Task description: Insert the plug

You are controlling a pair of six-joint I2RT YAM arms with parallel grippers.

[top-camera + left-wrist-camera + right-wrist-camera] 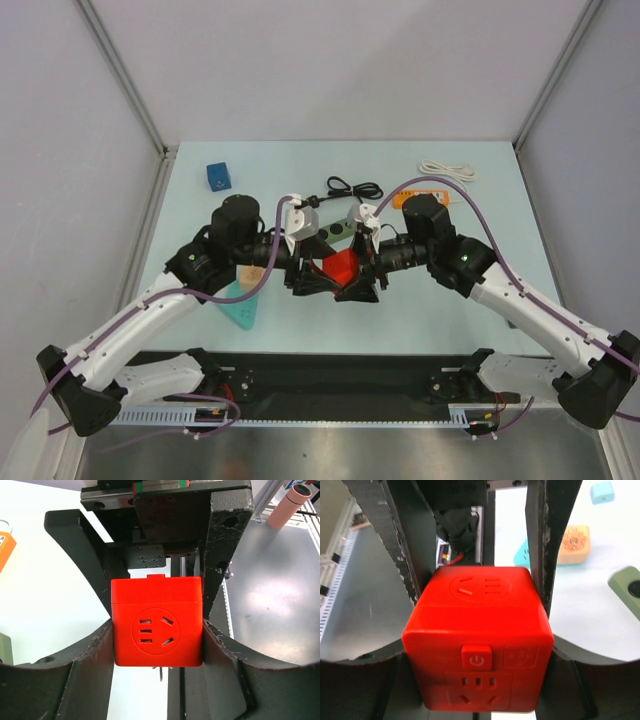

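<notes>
**Both grippers clamp one red socket cube**

The red socket cube (341, 266) hangs above the middle of the table (450, 310), between the two wrists. The left gripper (157, 647) grips its two side faces. Opposite, the right gripper (477, 685) has its fingers (395, 680) closed against the cube's sides, with the power button facing that camera.

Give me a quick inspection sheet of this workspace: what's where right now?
Surface: pale table, no spills seen.
Job's things: red socket cube held between both grippers, visible sockets empty; black cable lying at the back.
Clutter: blue box, white cord coil, orange item, green device, teal piece, peach item.
Grippers: left gripper and right gripper clamp the cube from opposite sides.
Cables: purple cables run along both arms.
Surroundings: plain walls, metal posts.
</notes>
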